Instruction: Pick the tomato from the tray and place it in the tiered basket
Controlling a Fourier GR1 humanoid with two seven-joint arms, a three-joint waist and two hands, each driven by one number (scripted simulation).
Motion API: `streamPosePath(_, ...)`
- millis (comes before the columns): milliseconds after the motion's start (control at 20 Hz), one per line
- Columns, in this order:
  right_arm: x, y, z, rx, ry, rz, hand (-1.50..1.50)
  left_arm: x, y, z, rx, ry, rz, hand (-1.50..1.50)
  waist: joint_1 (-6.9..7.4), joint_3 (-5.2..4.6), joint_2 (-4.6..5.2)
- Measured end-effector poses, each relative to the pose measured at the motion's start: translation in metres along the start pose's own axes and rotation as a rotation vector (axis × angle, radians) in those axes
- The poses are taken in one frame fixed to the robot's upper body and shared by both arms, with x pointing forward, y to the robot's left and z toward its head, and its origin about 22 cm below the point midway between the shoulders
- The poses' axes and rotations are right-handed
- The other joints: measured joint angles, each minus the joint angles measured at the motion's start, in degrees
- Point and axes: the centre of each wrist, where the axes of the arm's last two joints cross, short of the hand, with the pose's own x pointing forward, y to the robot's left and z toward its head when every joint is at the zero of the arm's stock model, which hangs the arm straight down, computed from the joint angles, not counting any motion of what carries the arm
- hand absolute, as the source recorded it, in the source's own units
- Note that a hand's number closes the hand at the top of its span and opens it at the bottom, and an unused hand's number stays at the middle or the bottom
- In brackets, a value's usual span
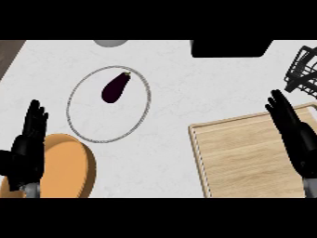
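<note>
While both arms come in from the near edge, each hand is held up with its fingers straight and pointing to the far side. The left hand (25, 148) shows at the near left. Its fingers are apart from the thumb and it holds nothing. It sits over the left side of an orange plate (71, 165) on the white tabletop (168, 116).

The right hand (299, 135) shows at the near right. Its fingers are straight and close together, and it holds nothing too. It is over the right part of a pale wooden tray (243, 153). No tomato shows on the tray, so I cannot tell where the tomato is.

Just beyond the left hand, to its right, lies a clear round plate with a pale rim (108, 104). A dark purple eggplant (116, 87) lies on it, toward the far side, tilted.

The black wire tiered basket (312, 72) stands at the far right, just past the tray's far corner. A black box shape (231, 48) sits at the far edge, and a small grey round thing (110, 42) peeks in at the far edge to the left. No words or labels can be read on anything.
</note>
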Motion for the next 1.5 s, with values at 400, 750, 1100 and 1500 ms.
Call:
streamPosePath(400, -0.013, -0.061, 0.018, -0.667, 0.031, -0.132, -1.50, 0.004, 0.027, -0.012, -0.005, -0.036, -0.167, 0.00, -7.43, -1.51, -0.29)
streamPosePath(750, -0.065, -0.084, 0.092, -1.280, 0.366, -0.104, -1.50, 0.008, 0.037, -0.019, -0.068, -0.032, -0.235, 0.00, -7.05, -2.05, 0.42)
streamPosePath(1100, -0.035, -0.080, 0.148, -1.197, 0.567, 0.003, -1.50, 0.013, 0.030, -0.032, -0.145, -0.054, -0.253, 0.00, -3.30, -2.36, 1.02)
streamPosePath(1500, 0.040, -0.104, 0.142, -0.927, 0.825, 0.123, -1.50, 0.018, 0.013, -0.044, -0.188, -0.076, -0.256, 0.00, -0.63, -2.32, 1.45)
